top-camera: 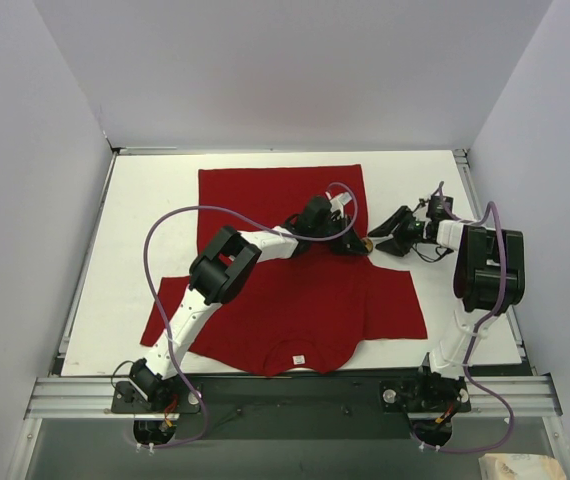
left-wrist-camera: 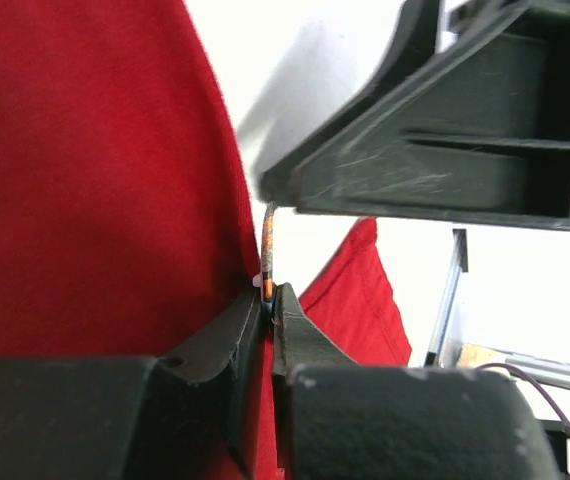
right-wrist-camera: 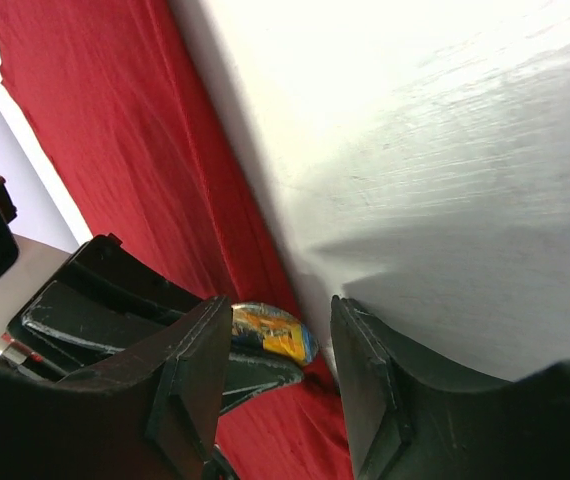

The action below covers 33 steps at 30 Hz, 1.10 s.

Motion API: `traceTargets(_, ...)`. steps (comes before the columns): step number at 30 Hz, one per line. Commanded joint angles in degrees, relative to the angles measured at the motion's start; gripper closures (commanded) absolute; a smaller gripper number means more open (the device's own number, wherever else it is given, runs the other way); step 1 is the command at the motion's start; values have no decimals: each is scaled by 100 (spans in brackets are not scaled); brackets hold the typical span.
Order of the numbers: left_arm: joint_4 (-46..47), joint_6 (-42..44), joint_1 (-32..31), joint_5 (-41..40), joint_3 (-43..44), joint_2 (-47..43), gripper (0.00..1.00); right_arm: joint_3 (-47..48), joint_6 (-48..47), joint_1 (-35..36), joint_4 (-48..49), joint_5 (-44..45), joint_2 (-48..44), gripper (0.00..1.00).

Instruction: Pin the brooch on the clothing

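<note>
1. While my left fingers (left-wrist-camera: pixel 227 335) are pinched almost together on the lower rim of the brooch (right-wrist-camera: pixel 270 333), I read that as a firm hold. The disc stands edge-on between them at the T-shirt's (top-camera: pixel 265 200) side hem, near 3 o'clock of the garment in the overhead view.
2. My right fingers (right-wrist-camera: pixel 365 370) stand moderately apart, one on either side of the brooch, with a gap on both sides; they grip nothing.
3. As I judge it, the brooch is tiny, light and rigid, with a glossy face likely to slip under hard pads. The rim is the place to take it, as the left does now. The face and whatever clasp sits behind should be left free. I cannot see a pin or clasp in any view.
4. The shirt looks soft and limp. I expect it to bunch and slide rather than resist a pin, so the fabric wants pinching or backing right beside the brooch.
5. The hem runs just beside the left fingertips, and bare white surface (top-camera: pixel 155 220) begins immediately at 3 o'clock of it.
6. Both wrists crowd one spot, with the right close at 3 o'clock of the left. Open surface lies toward 12 o'clock. The surface's edge is near at 3 o'clock, behind the right arm, so any retreat that way needs care.
</note>
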Motion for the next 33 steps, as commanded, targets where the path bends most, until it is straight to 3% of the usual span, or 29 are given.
traceTargets(1, 541, -92, 22, 313, 5, -83, 100, 133, -36, 137, 62, -81, 189, 55)
traceTargets(8, 559, -180, 31, 374, 84, 23, 100, 63, 105, 155, 317, -354, 154, 60)
traceTargets(12, 471, -154, 39, 331, 93, 49, 100, -34, 114, 146, 361, -336, -83, 90)
traceTargets(14, 462, -145, 39, 330, 93, 32, 100, -69, 123, 138, 343, -301, -206, 99)
traceTargets(16, 445, -101, 39, 330, 110, 5, 91, -95, 114, 129, 343, -275, -303, 100)
traceTargets(20, 366, 4, 39, 330, 163, -74, 89, -96, 131, 129, 299, -310, -444, 100)
traceTargets(23, 461, 39, 57, 374, 119, -188, 99, -139, 114, 85, 255, -249, -611, 100)
traceTargets(25, 646, 4, 75, 514, 5, -302, 100, -218, 114, 41, 255, -196, -777, 95)
traceTargets(29, 945, 13, 118, 778, 14, -346, 99, -298, 44, -29, 273, -195, -1024, 57)
traceTargets(33, 1042, -66, 127, 928, 101, -268, 100, -403, 105, -29, 492, -380, -1121, 50)
